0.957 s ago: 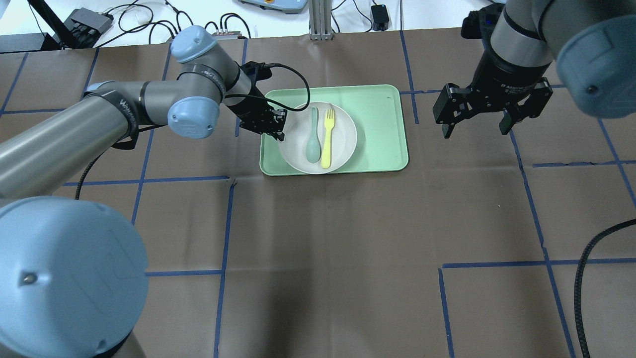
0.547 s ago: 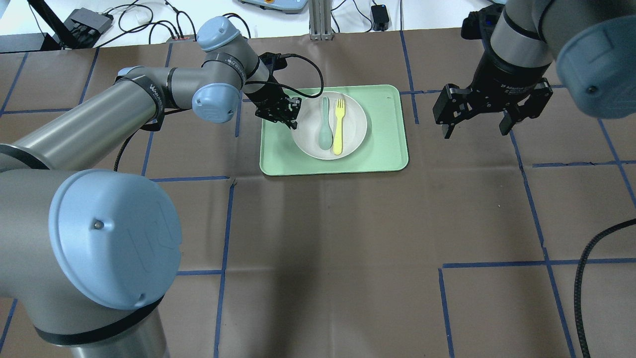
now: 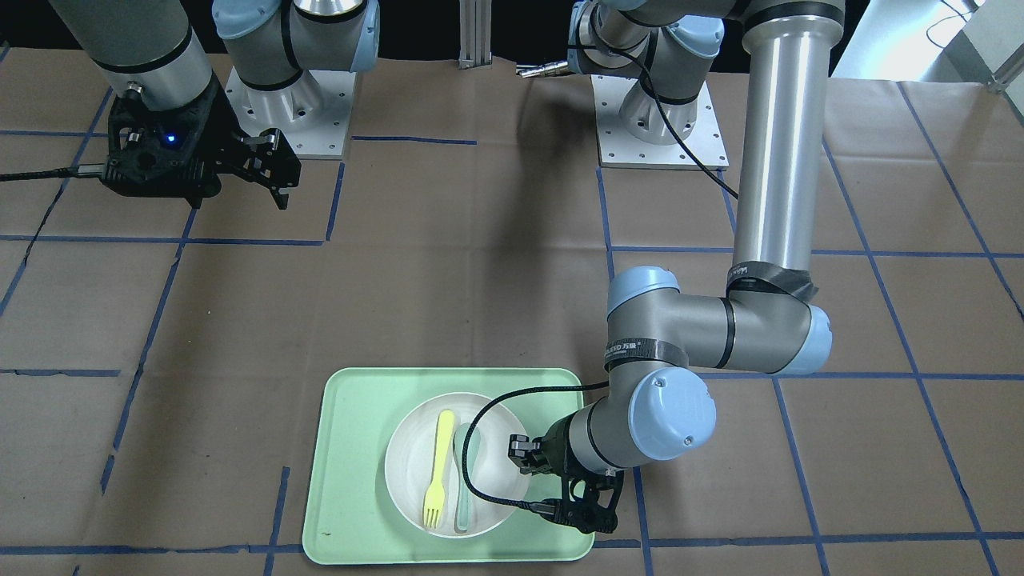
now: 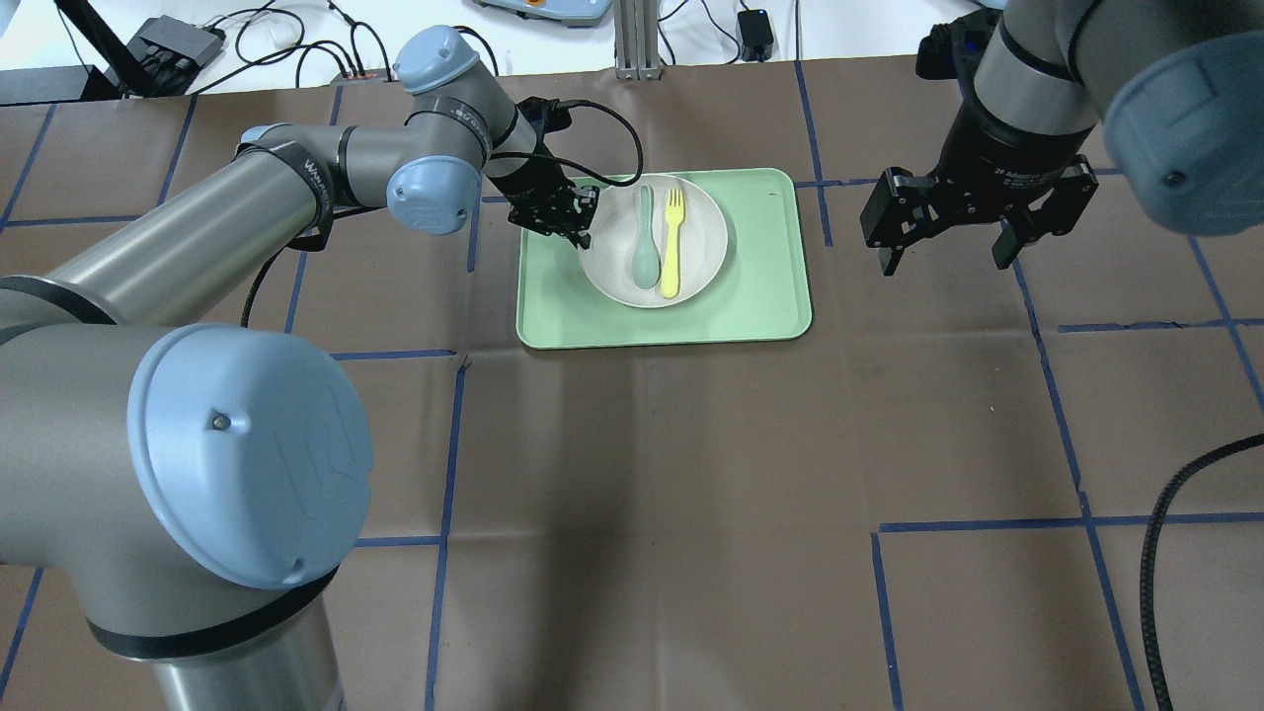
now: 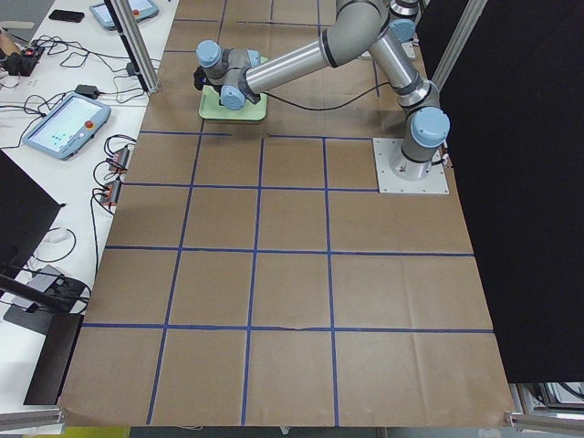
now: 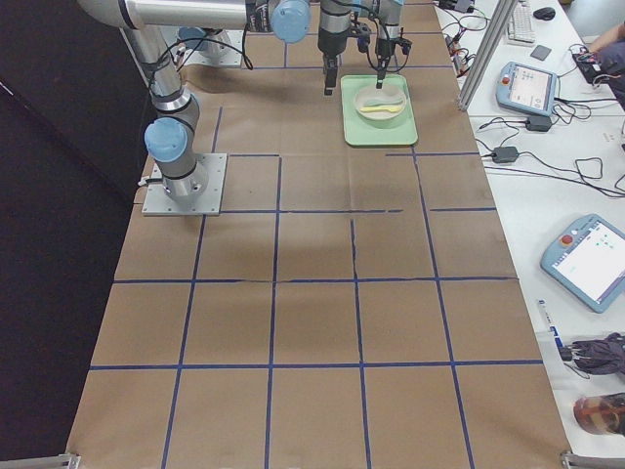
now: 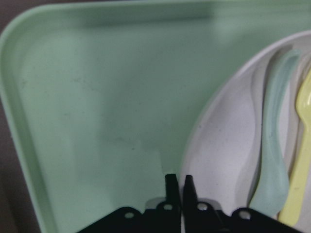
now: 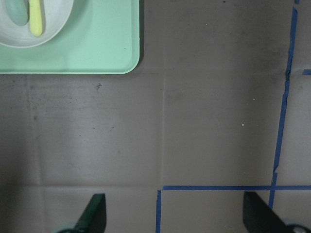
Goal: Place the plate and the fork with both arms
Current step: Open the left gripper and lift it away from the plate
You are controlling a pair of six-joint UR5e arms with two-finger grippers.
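Note:
The off-white plate lies on the pale-green tray, toward its far side. The pale-yellow fork lies on the plate beside a grey-green spoon. My left gripper is shut on the plate's left rim; the left wrist view shows its fingertips pinched at the rim of the plate. My right gripper is open and empty, hovering over the table right of the tray. In the front view, the plate and fork sit left of my left gripper.
The tray rests on brown paper marked with blue tape lines. The right wrist view shows the tray's corner and bare paper below my open right gripper. Cables and devices lie beyond the table's far edge.
My left gripper has pulled the plate, with fork and spoon on it, away from the robot and slightly right across the tray. The right arm has not moved.

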